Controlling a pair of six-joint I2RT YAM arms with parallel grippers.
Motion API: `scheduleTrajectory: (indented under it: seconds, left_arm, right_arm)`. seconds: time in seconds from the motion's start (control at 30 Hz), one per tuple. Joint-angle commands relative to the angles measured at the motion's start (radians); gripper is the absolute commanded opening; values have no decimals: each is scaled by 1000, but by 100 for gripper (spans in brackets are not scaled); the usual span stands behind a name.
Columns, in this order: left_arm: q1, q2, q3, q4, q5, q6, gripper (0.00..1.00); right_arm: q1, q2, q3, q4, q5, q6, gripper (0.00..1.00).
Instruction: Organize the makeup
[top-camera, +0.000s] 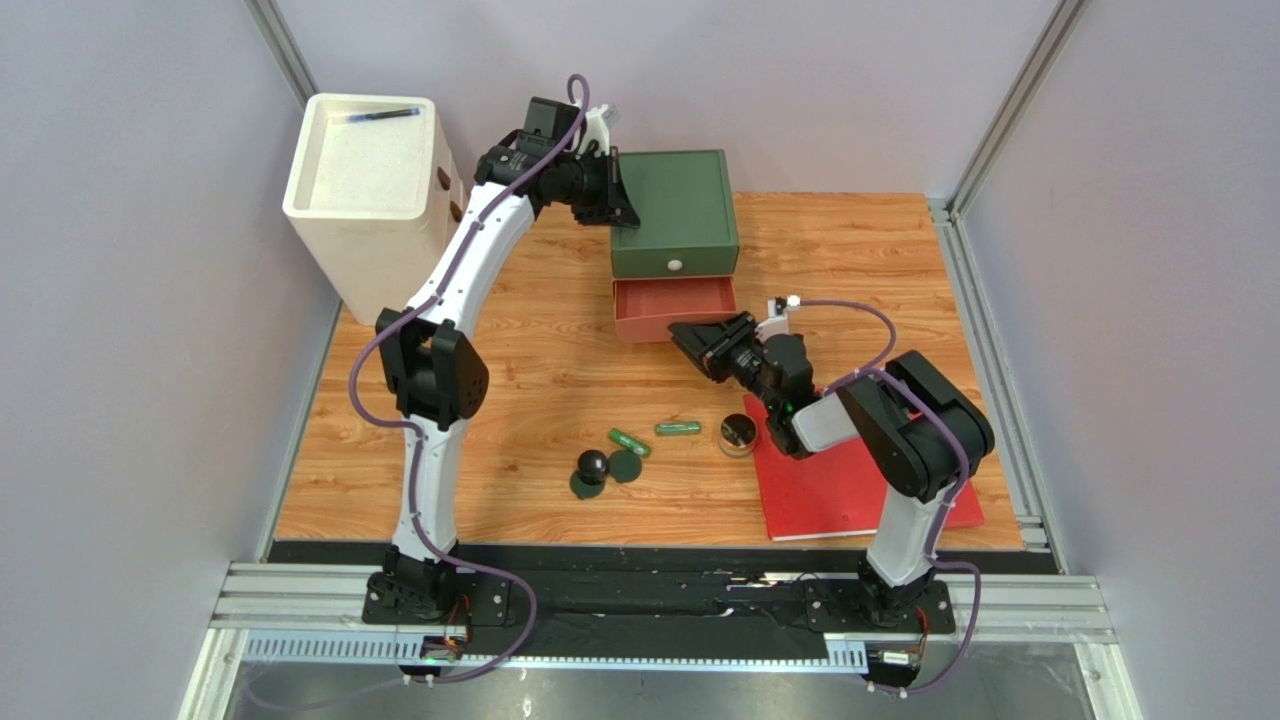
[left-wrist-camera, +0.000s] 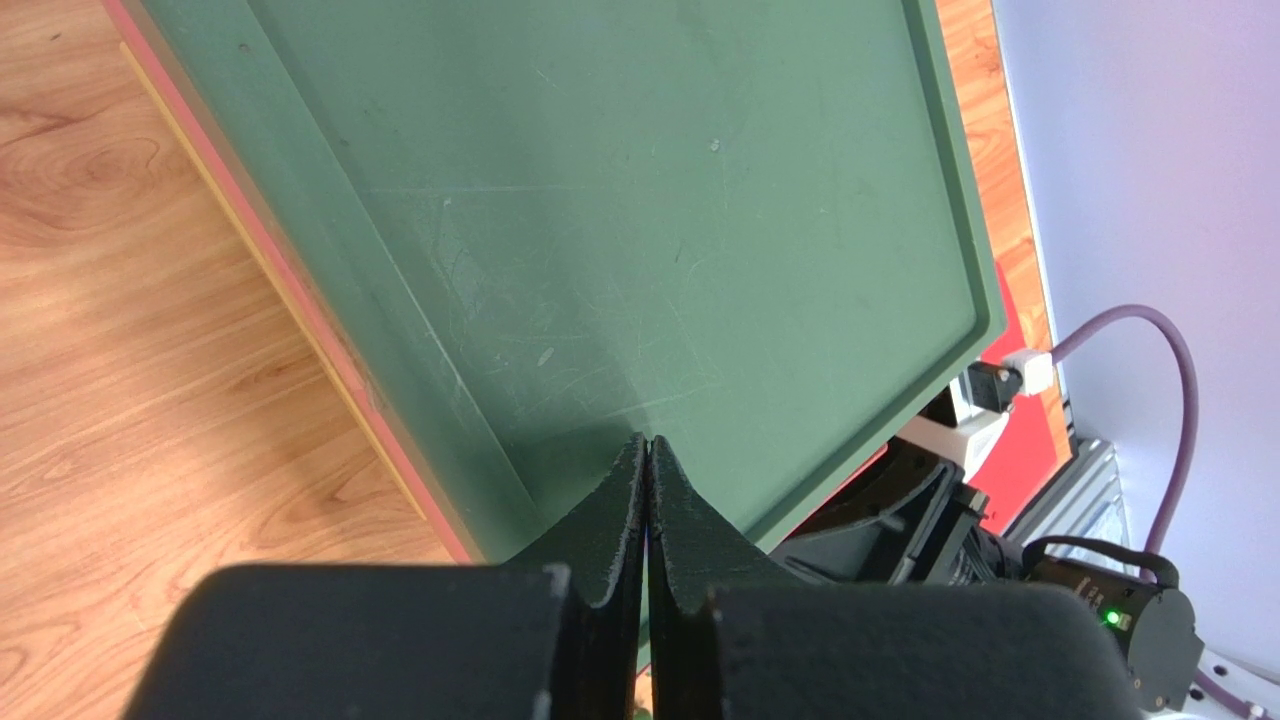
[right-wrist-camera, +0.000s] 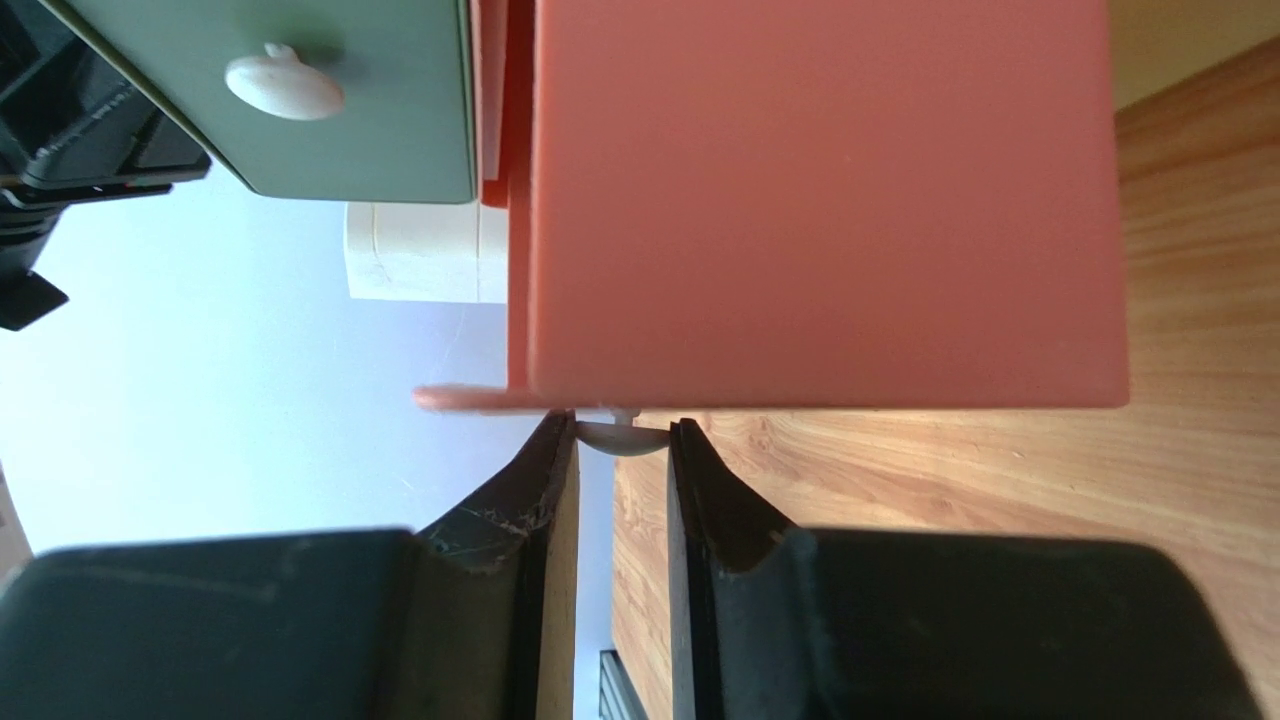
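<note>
Right gripper (right-wrist-camera: 619, 428) jaws pinch the white knob (right-wrist-camera: 624, 438) of the pulled-out red drawer (top-camera: 672, 308), left gripper (left-wrist-camera: 646, 450) jaws sit closed over the green cabinet (top-camera: 676, 210), a dark stick (top-camera: 383, 114) lies in the white bin (top-camera: 376, 240), and the makeup (top-camera: 678, 429) lies loose on the table (top-camera: 511, 360) before the drawer.

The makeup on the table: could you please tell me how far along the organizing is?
Done: the red drawer is pulled open. In hand: the right hand grips its knob; the shut left hand rests on the green box. Left: both green tubes, black ball, compact and jar lie on the table.
</note>
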Motion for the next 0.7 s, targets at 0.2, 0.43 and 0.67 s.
scheduleTrajectory:
  seconds: [0.2, 0.43, 0.67]
  left_arm:
    - [-3, 50, -17, -140, -45, 34, 0]
    - [-3, 50, -20, -148, -56, 46, 0]
    - [-3, 46, -44, -143, -54, 51, 0]
  right_arm:
    - [16, -158, -7, -263, -8, -127, 50]
    - [19, -377, 128, -851, 0, -483, 67]
    - [36, -480, 265, -1317, 79, -825, 68]
